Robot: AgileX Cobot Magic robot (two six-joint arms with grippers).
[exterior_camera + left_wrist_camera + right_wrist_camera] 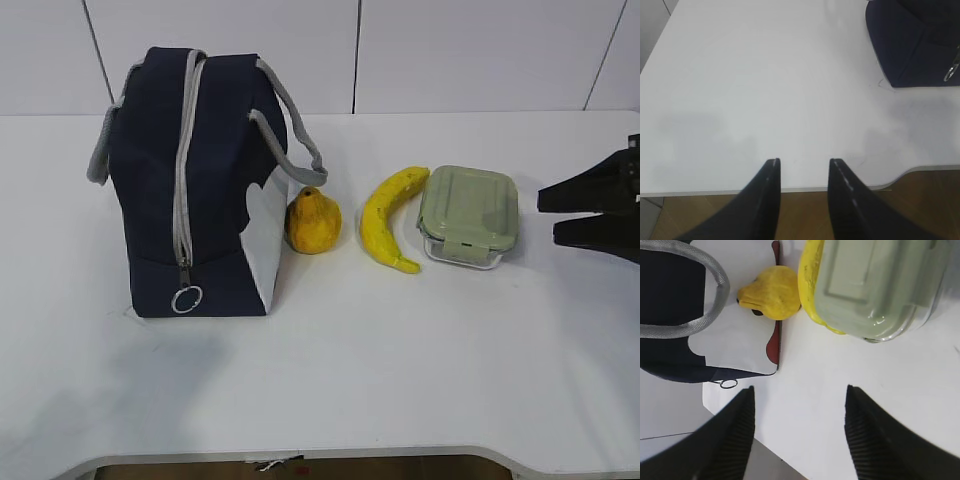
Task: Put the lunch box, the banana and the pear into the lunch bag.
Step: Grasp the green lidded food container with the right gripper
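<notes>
Boxy navy-blue fabric lunch bag (190,185) upright at table's left, zipper looks closed. Clear glass lunch box with sage-green lid (468,215) at right, curved yellow banana (388,215) just beside it, squat yellow-orange pear (313,221) against bag. Right gripper (560,215) near box, jaws apart, empty. Left gripper (802,167) apart, empty, over bare table. Nothing packed; judged next: unzip bag.

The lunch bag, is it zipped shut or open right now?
Shut. The lunch bag stands upright, its grey zipper closed along the whole visible run, ring pull hanging at the bottom end.

The lunch bag (920,45) is cut off by the left wrist view's edge.
</notes>
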